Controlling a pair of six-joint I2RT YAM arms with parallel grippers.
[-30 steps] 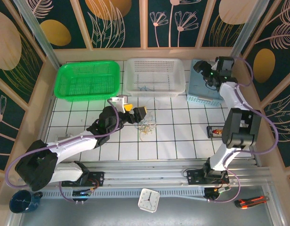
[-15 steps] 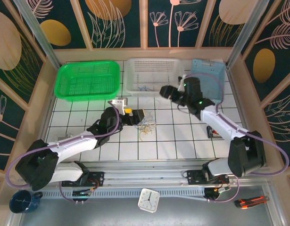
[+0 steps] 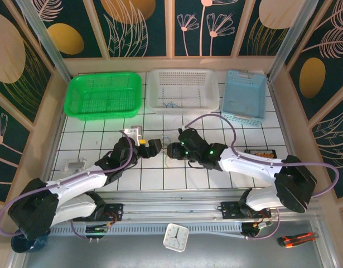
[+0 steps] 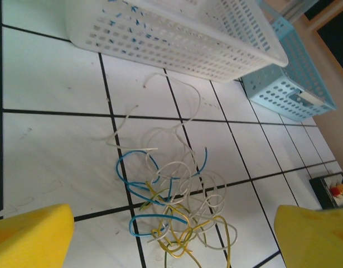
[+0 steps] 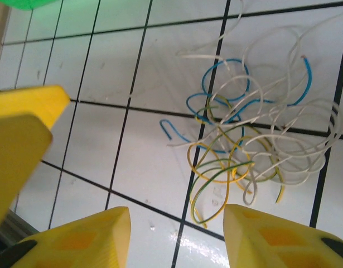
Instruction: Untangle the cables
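From above I see my left gripper (image 3: 151,147) and right gripper (image 3: 172,151) nose to nose mid-table (image 3: 216,128) at the cables (image 3: 168,162), with the green basket (image 3: 104,96), white basket (image 3: 188,86) and blue basket (image 3: 244,92) lining the far edge.

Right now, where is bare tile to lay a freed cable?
Free: tiles between the green basket and left arm; tiles between the blue basket and right arm. Crowded: the centre, where the left gripper and right gripper flank the cables.

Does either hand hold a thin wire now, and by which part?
Nothing is held. The tangled thin white, blue and yellow wires lie free; left hand and right hand are open.
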